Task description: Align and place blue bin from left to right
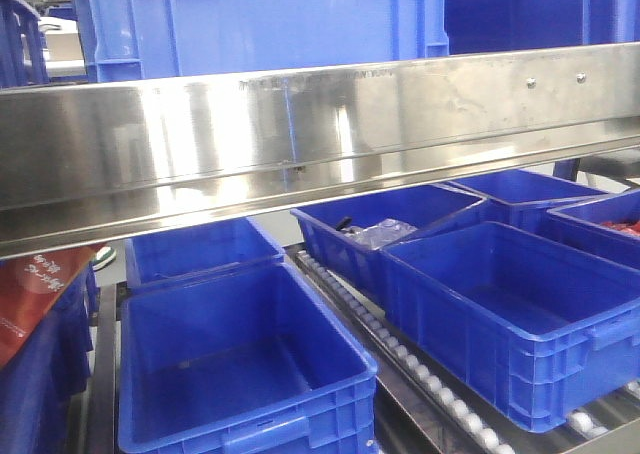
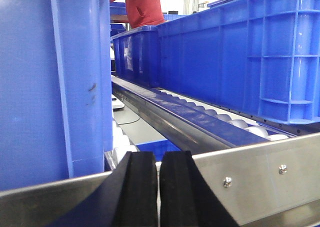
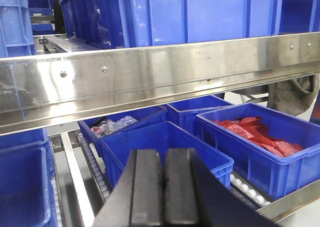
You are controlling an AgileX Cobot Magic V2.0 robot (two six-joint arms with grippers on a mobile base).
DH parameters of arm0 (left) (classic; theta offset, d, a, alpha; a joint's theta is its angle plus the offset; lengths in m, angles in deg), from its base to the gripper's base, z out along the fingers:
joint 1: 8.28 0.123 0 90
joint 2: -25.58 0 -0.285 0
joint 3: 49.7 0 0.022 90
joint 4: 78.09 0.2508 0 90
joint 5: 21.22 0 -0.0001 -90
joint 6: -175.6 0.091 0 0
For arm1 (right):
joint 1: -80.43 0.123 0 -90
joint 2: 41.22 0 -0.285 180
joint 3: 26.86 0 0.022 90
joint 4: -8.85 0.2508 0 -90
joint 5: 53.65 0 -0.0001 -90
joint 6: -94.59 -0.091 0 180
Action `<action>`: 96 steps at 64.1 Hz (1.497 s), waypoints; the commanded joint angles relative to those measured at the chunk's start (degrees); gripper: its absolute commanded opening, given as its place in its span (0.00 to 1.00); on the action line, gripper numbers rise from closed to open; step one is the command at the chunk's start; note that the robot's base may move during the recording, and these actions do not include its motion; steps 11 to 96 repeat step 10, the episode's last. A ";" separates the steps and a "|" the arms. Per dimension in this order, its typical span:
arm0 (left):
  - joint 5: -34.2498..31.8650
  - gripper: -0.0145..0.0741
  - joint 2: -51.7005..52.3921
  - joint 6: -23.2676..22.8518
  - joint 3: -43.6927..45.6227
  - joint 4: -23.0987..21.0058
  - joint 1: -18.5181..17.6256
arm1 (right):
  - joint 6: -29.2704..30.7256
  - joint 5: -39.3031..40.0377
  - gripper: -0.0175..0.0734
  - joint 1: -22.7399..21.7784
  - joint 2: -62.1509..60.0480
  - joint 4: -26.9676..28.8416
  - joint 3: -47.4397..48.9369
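shelving of shiny steel fills the scene, its rail point(image 1: 300, 134) crossing the front view. on the upper level behind that rail sits the blue bin point(image 1: 260, 19), upright, probably the same crate close on the left wrist view's left. lower bins point(image 1: 240, 364) rest on rollers. left gripper point(image 2: 158, 187) and right gripper point(image 3: 162, 187) are both closed, holding nothing.
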 commanded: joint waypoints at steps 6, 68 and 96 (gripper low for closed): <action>-0.85 0.18 0.27 0.00 0.06 -0.33 0.15 | 0.12 1.45 0.11 -0.30 -0.23 -0.54 -0.10; -0.85 0.18 0.27 0.00 0.06 -0.33 0.15 | 0.12 1.45 0.11 -0.30 -0.23 -0.54 -0.10; -0.85 0.18 0.27 0.00 0.06 -0.33 0.15 | 0.12 1.45 0.11 -0.30 -0.23 -0.54 -0.10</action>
